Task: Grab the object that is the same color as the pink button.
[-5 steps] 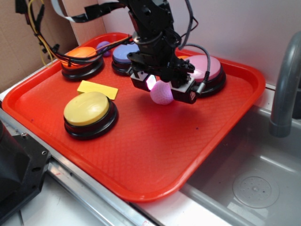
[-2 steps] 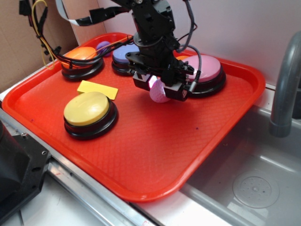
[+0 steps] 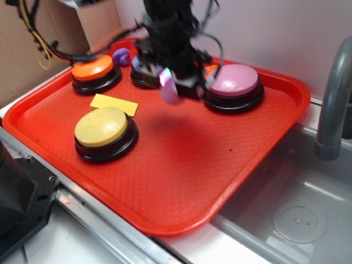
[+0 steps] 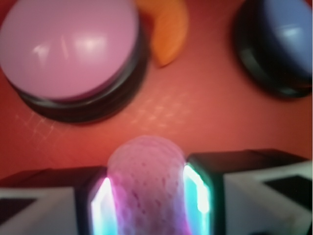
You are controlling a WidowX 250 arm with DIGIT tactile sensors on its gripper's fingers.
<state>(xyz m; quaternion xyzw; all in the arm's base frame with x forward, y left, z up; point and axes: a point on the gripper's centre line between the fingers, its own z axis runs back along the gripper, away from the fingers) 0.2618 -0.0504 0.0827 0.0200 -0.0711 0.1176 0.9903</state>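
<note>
**Pink ball in grip, lifted off the tray**

- Gripper [image 4: 146, 196]: closed on the small pink ball [image 4: 146, 188]. The wrist view shows the ball squeezed between the two pads [image 4: 195, 196], pressed tall and narrow, which suggests a soft body and a firm pinch. The pads glow at their inner edges.
- Pink ball, position: held in the air above the red tray [image 3: 181, 181], clear of its surface. In the exterior view the ball [image 3: 169, 91] hangs below the blurred arm, with a dark shadow on the tray beneath. The blur suggests the arm is in motion.
- Pink button [image 3: 234, 81]: domed mauve top on a black base, at the tray's back right, just beside the held ball. It serves as the colour reference, which explains the choice of this ball.
- Orange slice-shaped piece [image 4: 168, 29]: lies touching the pink button's base, untouched.
- Blue-purple button [image 4: 283, 39]: at the back, partly hidden behind the arm in the exterior view.
- Orange button [image 3: 93, 69], yellow button [image 3: 103, 127], flat yellow card [image 3: 114, 103], small purple toy [image 3: 121, 55]: all resting on the tray, apart from the gripper.
- Status, judged: the grab looks achieved; the main risk is the soft ball slipping out.
</note>
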